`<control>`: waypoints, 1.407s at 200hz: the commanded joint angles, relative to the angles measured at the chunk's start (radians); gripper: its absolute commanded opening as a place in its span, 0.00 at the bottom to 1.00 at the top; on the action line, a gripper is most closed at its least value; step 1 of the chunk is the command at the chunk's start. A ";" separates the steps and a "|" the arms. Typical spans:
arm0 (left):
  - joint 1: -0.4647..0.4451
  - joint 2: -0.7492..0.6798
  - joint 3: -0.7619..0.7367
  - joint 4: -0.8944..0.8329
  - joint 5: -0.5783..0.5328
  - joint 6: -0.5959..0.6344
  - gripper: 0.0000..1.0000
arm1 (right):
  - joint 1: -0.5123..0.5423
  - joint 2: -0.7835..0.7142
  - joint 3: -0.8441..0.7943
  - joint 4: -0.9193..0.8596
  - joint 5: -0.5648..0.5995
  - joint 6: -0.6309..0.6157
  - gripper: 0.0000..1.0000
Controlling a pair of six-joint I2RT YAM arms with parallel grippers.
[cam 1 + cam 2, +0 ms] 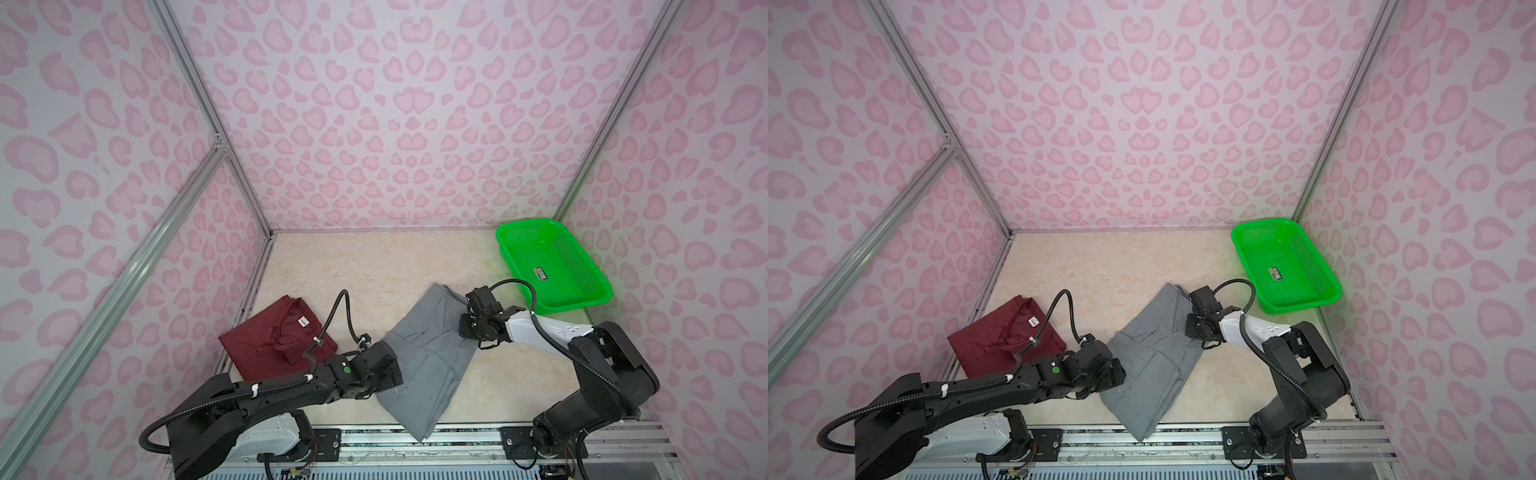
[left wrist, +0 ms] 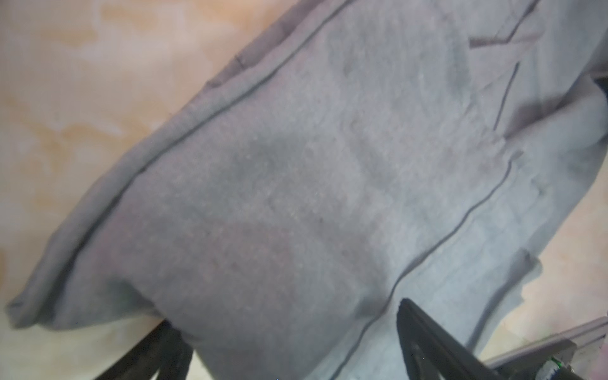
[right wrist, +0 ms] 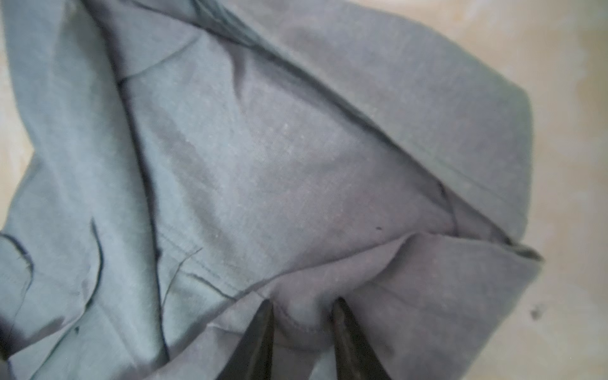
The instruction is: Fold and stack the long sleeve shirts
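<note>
Grey shirt (image 1: 419,361), one edge partly behind the left gripper (image 2: 289,339).

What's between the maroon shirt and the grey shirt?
Between maroon shirt and grey shirt: left arm's wrist and its black cable loop over bare table, in both top views.

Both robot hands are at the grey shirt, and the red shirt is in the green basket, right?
No. Both top views show the maroon shirt on the table, not in the green basket. Left gripper and right gripper are at the grey shirt.
</note>
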 commanded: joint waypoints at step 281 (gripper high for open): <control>0.450 -0.062 -0.083 0.093 0.301 0.498 0.97 | 0.230 -0.077 0.091 -0.084 -0.234 -0.062 0.23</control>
